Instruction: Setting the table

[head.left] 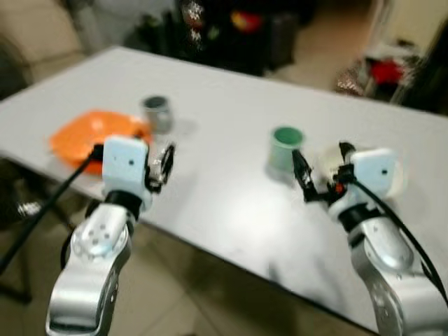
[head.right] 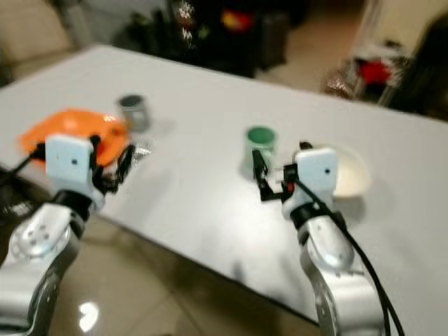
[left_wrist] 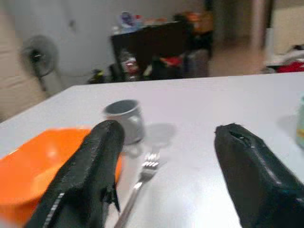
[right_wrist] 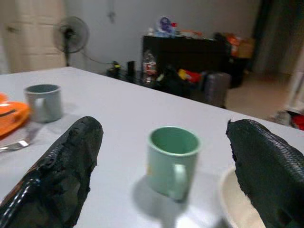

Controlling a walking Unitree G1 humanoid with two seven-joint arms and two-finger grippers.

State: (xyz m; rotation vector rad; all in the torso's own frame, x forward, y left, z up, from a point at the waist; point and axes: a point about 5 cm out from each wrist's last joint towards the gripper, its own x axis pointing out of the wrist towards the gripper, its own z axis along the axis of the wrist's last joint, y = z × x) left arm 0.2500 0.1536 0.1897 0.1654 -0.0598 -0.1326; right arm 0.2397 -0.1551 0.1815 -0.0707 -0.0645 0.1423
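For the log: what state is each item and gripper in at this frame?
Green mug: upright, empty, ungripped.
Grey mug: upright on the table.
Orange plate: flat on the table.
Fork: lying beside the orange plate.
Cream bowl: upright.
Left gripper: open.
Right gripper: open.

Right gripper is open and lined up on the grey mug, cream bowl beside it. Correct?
Not quite. The right gripper is open, but the mug between its fingers is the green mug, as the right wrist view shows. The cream bowl does sit beside it. The grey mug stands on the robot's left, by the orange plate.
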